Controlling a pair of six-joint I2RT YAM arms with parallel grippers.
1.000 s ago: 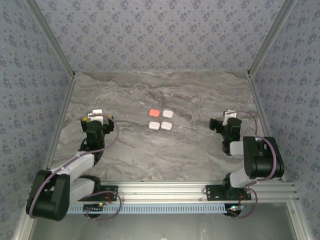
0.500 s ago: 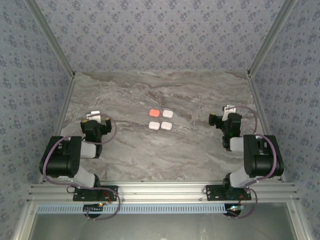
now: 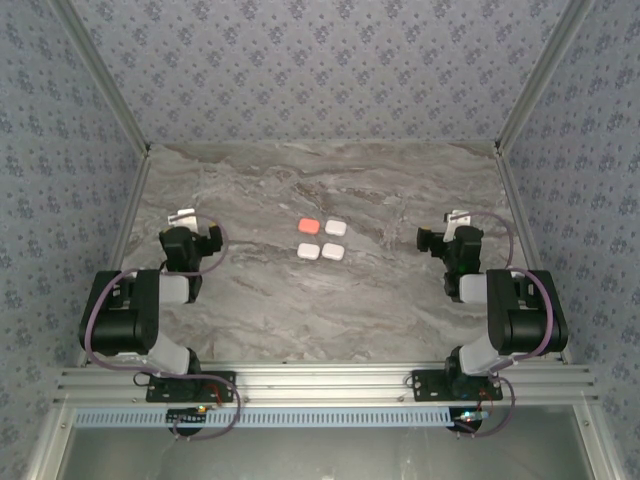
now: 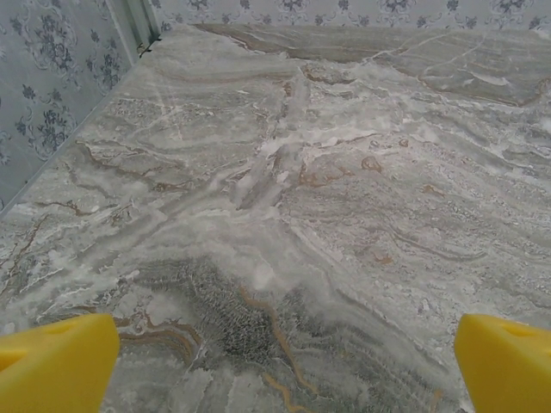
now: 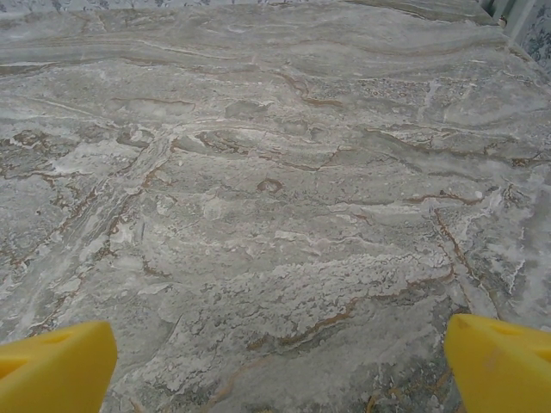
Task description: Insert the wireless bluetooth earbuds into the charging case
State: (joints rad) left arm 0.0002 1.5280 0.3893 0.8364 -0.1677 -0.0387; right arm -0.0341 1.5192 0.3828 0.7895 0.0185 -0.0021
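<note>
While 3 rounded cases are white, 1 case is orange-red

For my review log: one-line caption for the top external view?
Four charging cases, one orange-red, on the table; left gripper and right gripper flank them, open.

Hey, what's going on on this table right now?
Nothing is being handled at this moment. One orange-red case and three white cases sit in a two-by-two cluster in the middle of the marble table. The left end effector and right end effector are open and empty, one on each side, well apart from the cluster.
</note>
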